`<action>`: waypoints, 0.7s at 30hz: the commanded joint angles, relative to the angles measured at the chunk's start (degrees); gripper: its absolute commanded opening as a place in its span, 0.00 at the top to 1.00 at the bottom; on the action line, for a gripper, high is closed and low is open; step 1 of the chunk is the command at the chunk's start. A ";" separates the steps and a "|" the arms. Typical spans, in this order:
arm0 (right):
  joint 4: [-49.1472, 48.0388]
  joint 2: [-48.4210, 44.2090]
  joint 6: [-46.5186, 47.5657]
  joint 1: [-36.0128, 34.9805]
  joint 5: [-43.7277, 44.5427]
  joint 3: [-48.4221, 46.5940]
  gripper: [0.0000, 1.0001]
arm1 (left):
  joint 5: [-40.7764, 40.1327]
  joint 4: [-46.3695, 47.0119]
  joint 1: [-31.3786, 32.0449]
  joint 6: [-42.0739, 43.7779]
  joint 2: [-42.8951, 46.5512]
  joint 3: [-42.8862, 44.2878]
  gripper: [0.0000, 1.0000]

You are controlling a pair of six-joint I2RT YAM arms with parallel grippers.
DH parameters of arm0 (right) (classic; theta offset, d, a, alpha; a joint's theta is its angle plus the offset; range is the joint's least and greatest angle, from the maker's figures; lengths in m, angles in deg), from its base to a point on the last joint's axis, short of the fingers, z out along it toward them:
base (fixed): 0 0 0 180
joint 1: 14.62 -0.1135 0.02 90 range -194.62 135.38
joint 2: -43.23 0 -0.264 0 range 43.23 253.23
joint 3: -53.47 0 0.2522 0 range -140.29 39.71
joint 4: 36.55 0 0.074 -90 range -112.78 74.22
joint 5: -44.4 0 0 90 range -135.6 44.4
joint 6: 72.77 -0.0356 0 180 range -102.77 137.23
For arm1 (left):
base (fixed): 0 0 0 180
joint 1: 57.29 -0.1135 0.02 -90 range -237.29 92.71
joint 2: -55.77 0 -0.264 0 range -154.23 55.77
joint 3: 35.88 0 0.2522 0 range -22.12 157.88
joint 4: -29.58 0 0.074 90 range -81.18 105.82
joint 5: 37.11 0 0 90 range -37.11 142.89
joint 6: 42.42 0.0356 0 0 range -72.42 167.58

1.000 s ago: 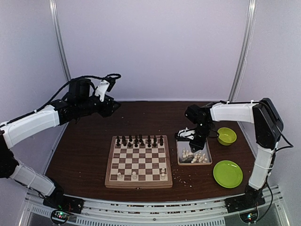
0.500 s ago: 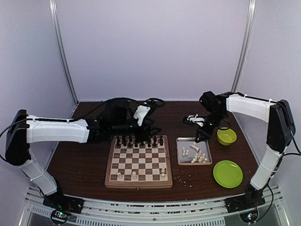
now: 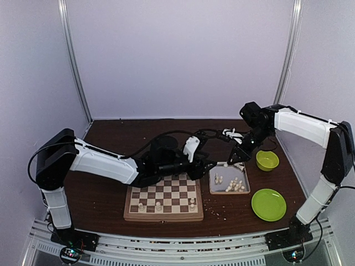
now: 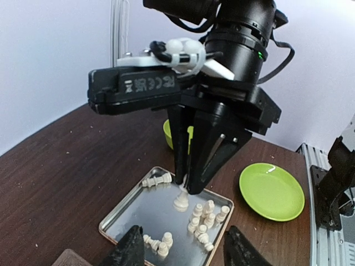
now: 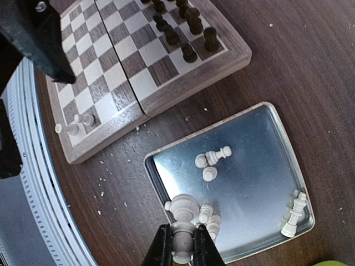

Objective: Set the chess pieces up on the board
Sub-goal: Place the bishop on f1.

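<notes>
You're looking at a robotics lab test cell: plain white panels [image 3: 177, 55] on metal posts [image 3: 75, 61] enclose a dark table [image 3: 144, 130], with left arm [image 3: 105, 164] and right arm [image 3: 302, 124] bolted to a slotted metal rail [image 3: 183, 250].

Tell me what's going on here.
The right tool is shut on a cream chess piece over the metal tray, where more cream pieces lie. The left tool is open and empty, reaching across the board toward the tray. Dark pieces line the board's far row; three cream pieces stand on the near row.
</notes>
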 commanded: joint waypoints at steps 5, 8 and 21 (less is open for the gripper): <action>1.60 -3.03 -0.61 -4.19 0.56 -3.39 1.00 | 1.57 -1.05 -2.76 0.81 15.74 -6.20 0.49; 2.01 -3.28 -0.12 -8.41 6.52 -5.25 1.00 | -3.11 -21.29 -5.05 5.67 23.72 -1.56 0.46; 15.54 10.67 4.75 -29.63 19.20 -26.27 0.99 | -10.54 -40.37 -25.29 15.16 35.89 5.59 0.43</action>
